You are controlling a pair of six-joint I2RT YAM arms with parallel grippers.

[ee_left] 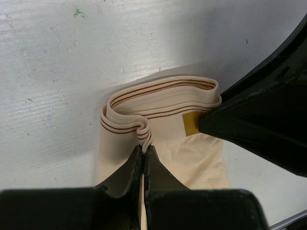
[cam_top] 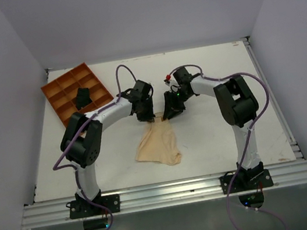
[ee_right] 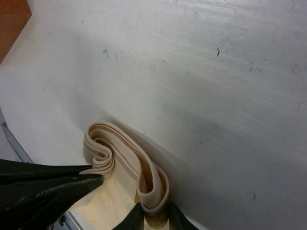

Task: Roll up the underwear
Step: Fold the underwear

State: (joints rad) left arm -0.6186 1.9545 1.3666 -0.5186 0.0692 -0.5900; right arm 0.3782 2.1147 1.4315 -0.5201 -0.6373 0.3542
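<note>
Left end effector (ee_left: pixel 145 151) pinches underwear (cam_top: pixel 158 143) waistband; right end effector (ee_right: pixel 154 216) straddles opposite fold.

White links (cam_top: pixel 111 111), black joints (cam_top: pixel 85 144), purple cables (cam_top: pixel 124 68), black left claw (ee_left: pixel 145 149), right claw (ee_right: pixel 153 212)

Soft, even overhead light leaves the white table (cam_top: pixel 215 134) bright without glare; shadows are faint and diffuse. Wrist views blur in the near foreground.

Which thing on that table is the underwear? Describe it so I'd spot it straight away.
On the white table, look near the middle, right of the orange tray. The underwear is the pale beige cloth with a brown-striped waistband; unlike the small black bundle, it lies outside the tray.
</note>
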